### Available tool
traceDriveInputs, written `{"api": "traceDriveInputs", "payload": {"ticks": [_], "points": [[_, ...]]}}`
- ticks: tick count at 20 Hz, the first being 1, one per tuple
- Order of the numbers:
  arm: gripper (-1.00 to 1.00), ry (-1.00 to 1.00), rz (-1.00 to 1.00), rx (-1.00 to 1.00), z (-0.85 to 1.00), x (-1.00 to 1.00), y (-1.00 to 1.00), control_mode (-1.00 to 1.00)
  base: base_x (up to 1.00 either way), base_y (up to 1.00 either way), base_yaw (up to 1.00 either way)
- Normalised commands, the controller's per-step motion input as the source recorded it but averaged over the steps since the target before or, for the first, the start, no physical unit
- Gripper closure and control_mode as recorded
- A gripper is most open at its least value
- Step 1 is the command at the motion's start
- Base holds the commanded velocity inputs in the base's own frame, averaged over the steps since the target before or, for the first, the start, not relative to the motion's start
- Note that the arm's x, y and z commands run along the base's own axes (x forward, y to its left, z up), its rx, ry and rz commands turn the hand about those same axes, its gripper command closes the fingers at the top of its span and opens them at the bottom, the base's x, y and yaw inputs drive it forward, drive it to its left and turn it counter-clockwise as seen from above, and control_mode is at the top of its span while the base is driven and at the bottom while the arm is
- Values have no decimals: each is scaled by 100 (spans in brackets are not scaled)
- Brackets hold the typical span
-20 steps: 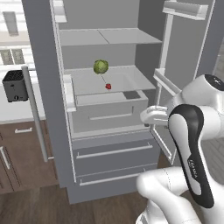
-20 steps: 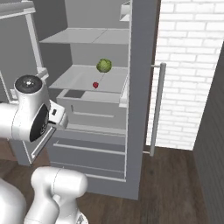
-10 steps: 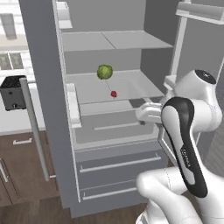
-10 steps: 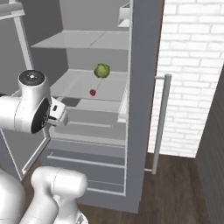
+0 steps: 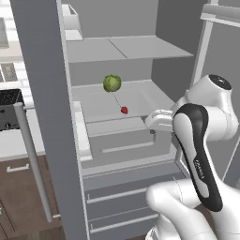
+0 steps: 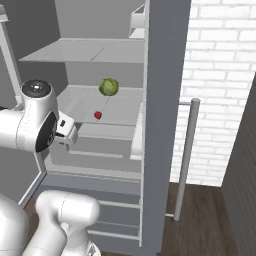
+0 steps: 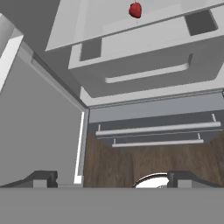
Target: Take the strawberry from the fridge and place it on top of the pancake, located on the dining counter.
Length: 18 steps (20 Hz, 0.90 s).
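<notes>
Nearest: the white arm (image 5: 199, 154) rises in front of the open fridge (image 5: 51, 140), forearm bent toward the interior. The gripper (image 7: 111, 177) sits low in front of the fridge's lower section; in the hand view its two dark fingertips (image 7: 41, 178) stand far apart at the bottom edge with nothing between them, so the jaws are open and empty.

Below and ahead of the gripper: dark wood floor (image 7: 131, 162), then the two grey bottom drawers (image 7: 157, 131) of the fridge, both closed, each with a thin bar handle.

Above the drawers: a pale grey pull-out bin (image 5: 126, 140) with a recessed grip, closed; contents not visible.

On the shelf (image 5: 98, 105) over that bin: the strawberry (image 5: 124, 110), small and bright red, resting near the front edge of the shelf, apart from the gripper. Behind and above it, farther back on the same shelf, a green leafy ball, likely a cabbage or lettuce head (image 5: 112, 83). The two are near but not touching.

Next shelf up (image 6: 85, 50): pale grey, in two panels.

Far left in the left base view: a black appliance (image 5: 9, 110) on a white wall countertop (image 5: 14, 140) over dark wood cabinets. Far right in the right base view: a white brick wall (image 6: 220, 75).
</notes>
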Motion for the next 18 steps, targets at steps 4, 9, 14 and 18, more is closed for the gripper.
{"api": "traceDriveInputs", "payload": {"ticks": [4,9,14,18], "points": [[-100,0,0,0,0,0,0,100,33,25,-10],[-100,0,0,0,0,0,0,100,31,21,1],[-100,0,0,0,0,0,0,100,61,0,13],[-100,0,0,0,0,0,0,100,43,0,16]]}}
